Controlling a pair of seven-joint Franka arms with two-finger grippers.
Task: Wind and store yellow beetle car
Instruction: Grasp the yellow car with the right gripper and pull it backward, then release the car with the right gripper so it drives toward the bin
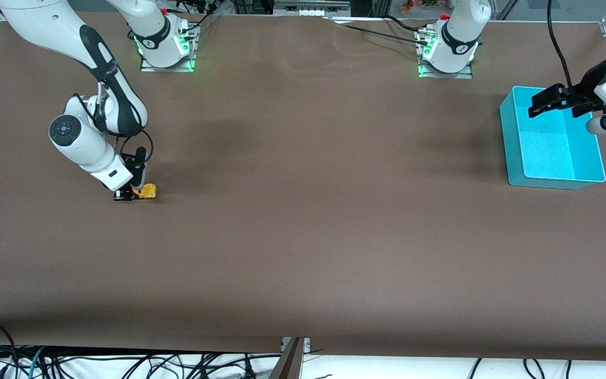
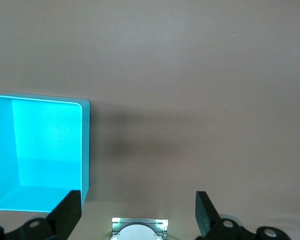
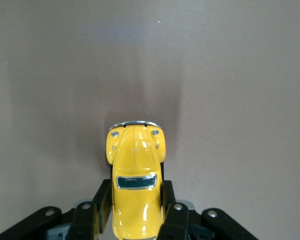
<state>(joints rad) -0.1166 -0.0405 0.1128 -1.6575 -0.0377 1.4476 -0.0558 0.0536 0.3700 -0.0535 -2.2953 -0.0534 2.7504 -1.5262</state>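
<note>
Item 1, yellow beetle car (image 1: 147, 191): you find it on the brown table (image 1: 303, 237) toward the right arm's end, well apart from the bin. In the right wrist view the car (image 3: 135, 175) shows its rounded hood, two small headlights, a chrome bumper and a dark windscreen, with its nose pointing away from the wrist camera. Its wheels appear to rest on the table surface.

Item 2, right gripper (image 1: 130, 193): you see it down at table level, clenched on the yellow beetle car. In the right wrist view the black fingers (image 3: 101, 200) press against both flanks of the car's body, one on each side, level with the windscreen.

Item 3, left gripper (image 1: 544, 101): you see it hanging in the air over the turquoise bin (image 1: 513, 142), its arm waiting. Its fingers (image 2: 67, 212) stand wide apart and hold nothing.

Item 4, turquoise bin: you find it at the left arm's end of the table, a rectangular open container. The left wrist view shows its inside (image 2: 45, 145) with nothing visible in the part that the view covers.
</note>
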